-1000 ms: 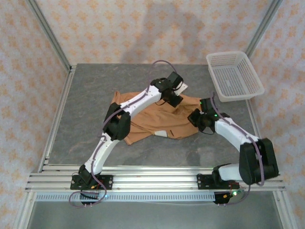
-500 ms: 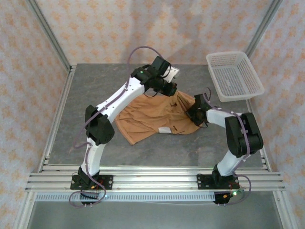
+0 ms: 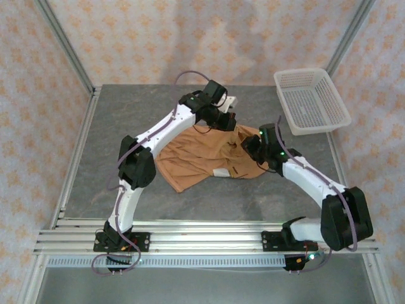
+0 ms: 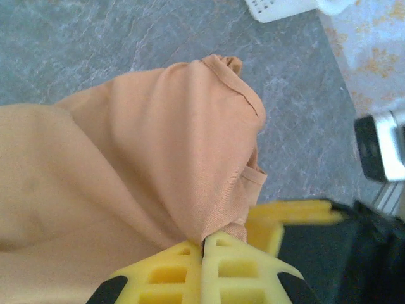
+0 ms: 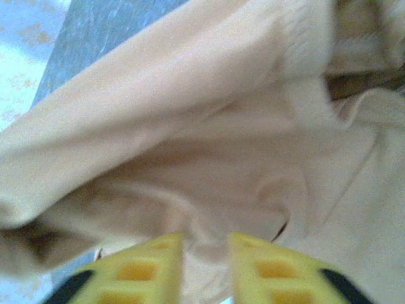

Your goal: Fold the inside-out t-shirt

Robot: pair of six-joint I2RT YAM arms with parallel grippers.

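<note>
Left wrist: left tool (image 4: 203, 240) pinching inside-out t-shirt (image 4: 164, 145); right tool (image 5: 205, 239) narrowly parted. Cloth judged soft, limp; grip hems.

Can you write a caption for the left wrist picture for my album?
Left gripper shut on a pinch of the tan t-shirt, with the grey table beyond.

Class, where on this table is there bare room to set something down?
Bare table: the wide strip between the t-shirt and the left rail, and the near strip before the front rails. Crowded: centre right, from the t-shirt to the basket.
</note>
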